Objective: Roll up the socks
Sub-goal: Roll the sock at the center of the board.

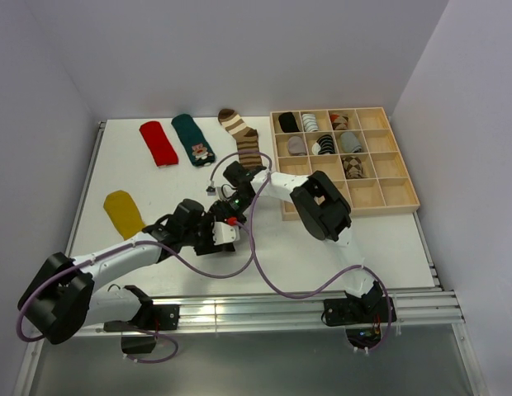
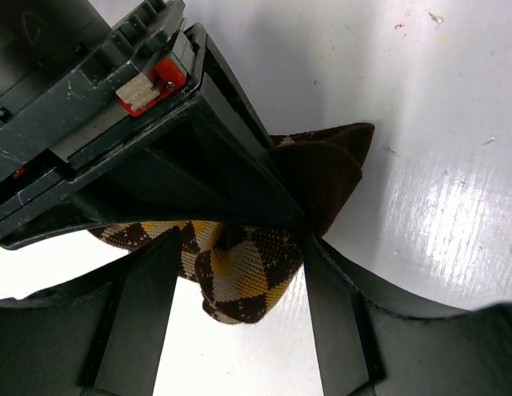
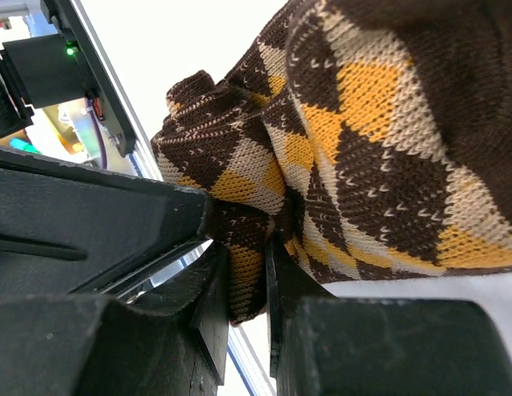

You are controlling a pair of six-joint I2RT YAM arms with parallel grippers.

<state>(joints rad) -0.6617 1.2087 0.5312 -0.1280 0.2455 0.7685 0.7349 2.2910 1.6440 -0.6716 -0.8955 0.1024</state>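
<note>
The brown argyle sock lies bunched on the white table. In the right wrist view it fills the upper right of the frame. My right gripper is shut on a fold of this sock. My left gripper is open, its fingers standing either side of the sock's rolled end without pinching it. The right gripper's black body hangs just above. In the top view both grippers, left and right, meet mid-table and hide the sock.
A mustard sock lies at the left. A red sock, a teal sock and a striped sock lie at the back. A wooden compartment tray with several rolled socks stands at the right, under the right arm's elbow.
</note>
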